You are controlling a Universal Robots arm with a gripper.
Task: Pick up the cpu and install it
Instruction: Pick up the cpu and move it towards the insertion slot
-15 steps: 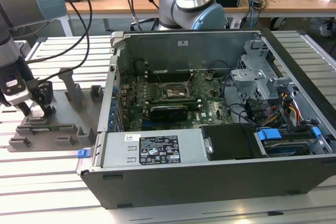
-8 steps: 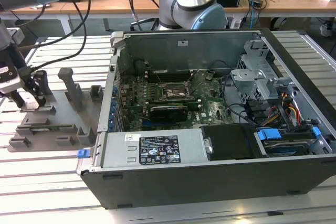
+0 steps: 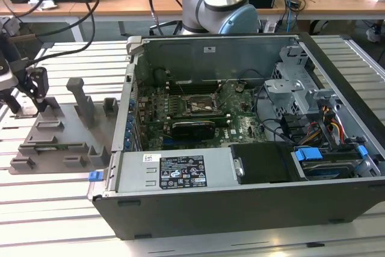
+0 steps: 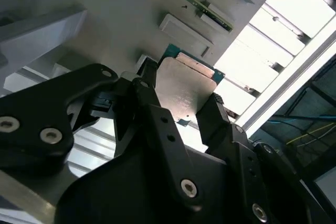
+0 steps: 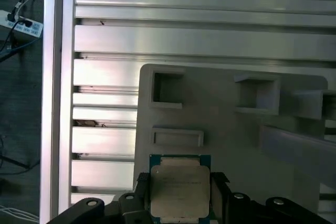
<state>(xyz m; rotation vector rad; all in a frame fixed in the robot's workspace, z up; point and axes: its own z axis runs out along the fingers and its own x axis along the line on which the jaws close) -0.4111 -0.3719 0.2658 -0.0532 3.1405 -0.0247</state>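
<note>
- Silvery-grey metal top, green edge: the cpu (image 5: 179, 190) sits between the two black fingers (image 5: 218, 195) of the end effector (image 5: 179, 203). One finger presses on each side edge, so the end effector is narrowed onto the chip.
- In the second wrist view the cpu (image 4: 185, 90) shows its flat plate, flanked by the same fingers (image 4: 212, 121) of the end effector (image 4: 181, 106). It is lifted off the plate below.
- Directly under the end effector lies a grey fixture plate (image 5: 220, 129) with moulded pockets: two open square ones (image 5: 167, 88) further out, and a shallow rectangular frame (image 5: 177, 137) just beside the chip.
- In the exterior view the end effector (image 3: 24, 103) hangs over the outer end of that fixture plate (image 3: 60, 139). An upright grey post (image 3: 78, 94) stands near it.
- The ribbed aluminium desk (image 3: 54, 209) carries the plate and an open computer case (image 3: 240, 209).
- Inside the case, well apart from the end effector, lie the motherboard (image 3: 156, 118), its square socket (image 3: 198, 104), a labelled power supply (image 3: 180, 173) and a drive cage (image 3: 295, 82).
- The case's side wall (image 3: 129, 106) stands between the end effector and the socket.
</note>
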